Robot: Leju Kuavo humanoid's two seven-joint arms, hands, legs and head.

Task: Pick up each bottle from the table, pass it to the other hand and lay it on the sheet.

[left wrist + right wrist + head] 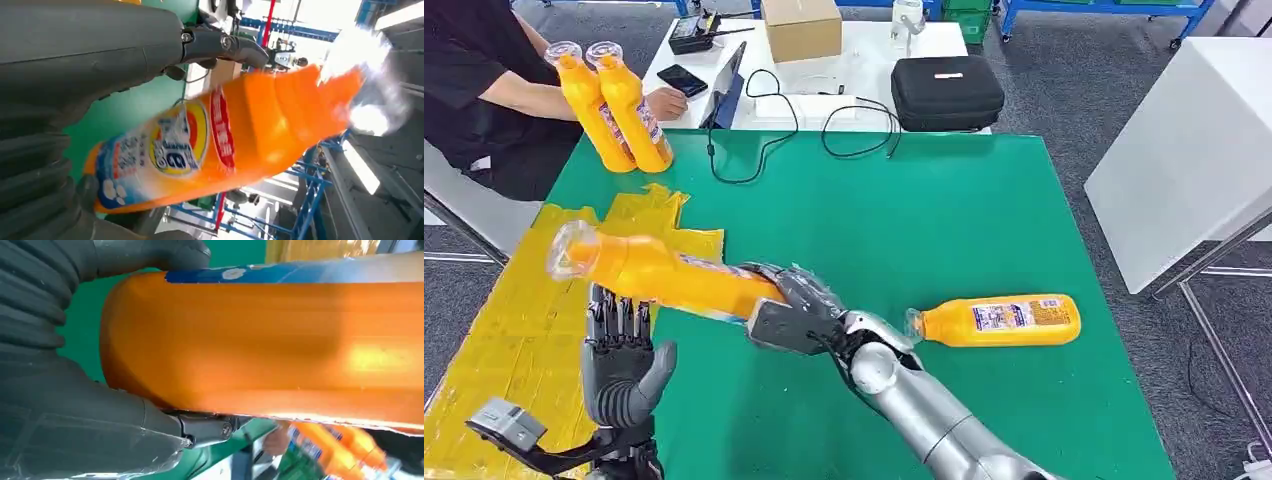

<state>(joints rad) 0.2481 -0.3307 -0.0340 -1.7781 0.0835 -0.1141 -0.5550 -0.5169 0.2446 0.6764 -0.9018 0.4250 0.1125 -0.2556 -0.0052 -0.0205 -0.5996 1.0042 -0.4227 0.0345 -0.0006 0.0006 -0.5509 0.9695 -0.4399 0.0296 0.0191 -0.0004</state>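
Note:
My right hand grips an orange bottle by its base and holds it level, clear cap pointing left, above the edge of the yellow sheet. Just beneath the bottle's neck is my left hand, open, its fingers pointing up and spread. The left wrist view shows the labelled bottle close in front of the thumb. The same bottle lies across the right hand in the right wrist view. A second orange bottle lies on its side on the green table cover, to the right.
Two more orange bottles stand upright at the far left corner, beside a seated person's hand. Behind the green cover are a black case, a cardboard box and cables. A white table stands at right.

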